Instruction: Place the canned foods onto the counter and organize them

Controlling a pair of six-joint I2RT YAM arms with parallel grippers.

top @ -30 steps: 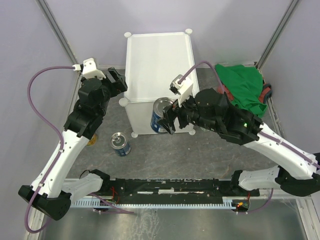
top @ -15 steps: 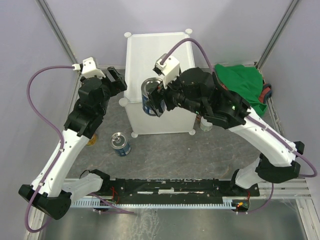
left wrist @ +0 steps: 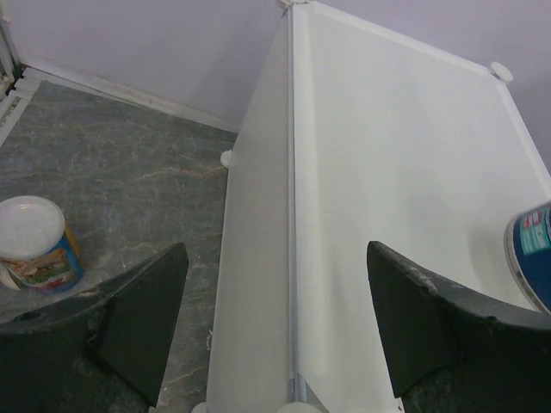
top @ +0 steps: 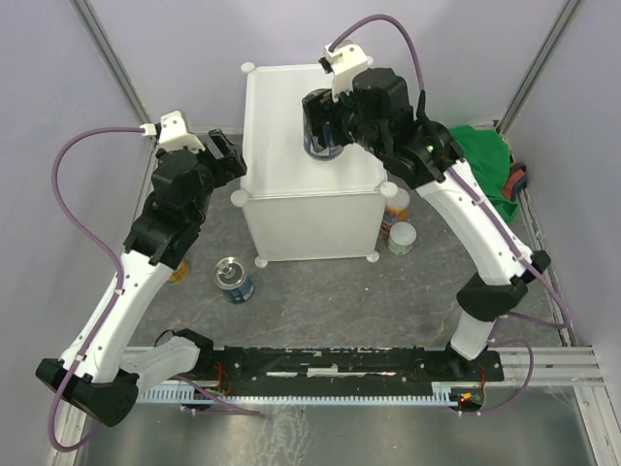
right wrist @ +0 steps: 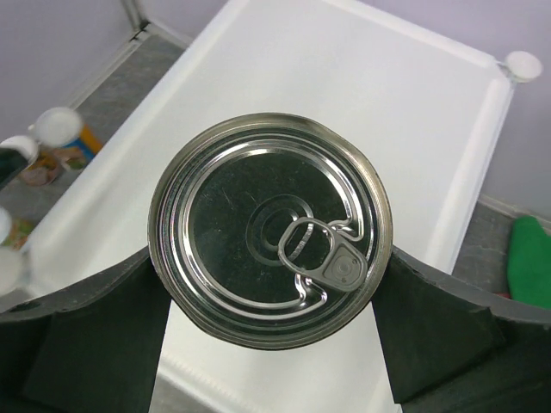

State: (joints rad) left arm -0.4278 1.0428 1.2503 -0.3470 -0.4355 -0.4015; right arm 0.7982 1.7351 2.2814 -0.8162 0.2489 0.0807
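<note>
The right gripper, clamped on the blue can, may release it high so that it rolls off the tabletop; the left gripper is open.

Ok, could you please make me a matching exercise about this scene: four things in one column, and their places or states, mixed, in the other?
Things:
1. held blue can
2. other blue can
3. green cloth
4. left gripper

Places or states:
A. open, empty
B. lying right of the counter
C. in the right gripper, over the counter
D. standing on the floor, in front of the counter

Pairs: 1-C, 2-D, 3-B, 4-A.
</note>
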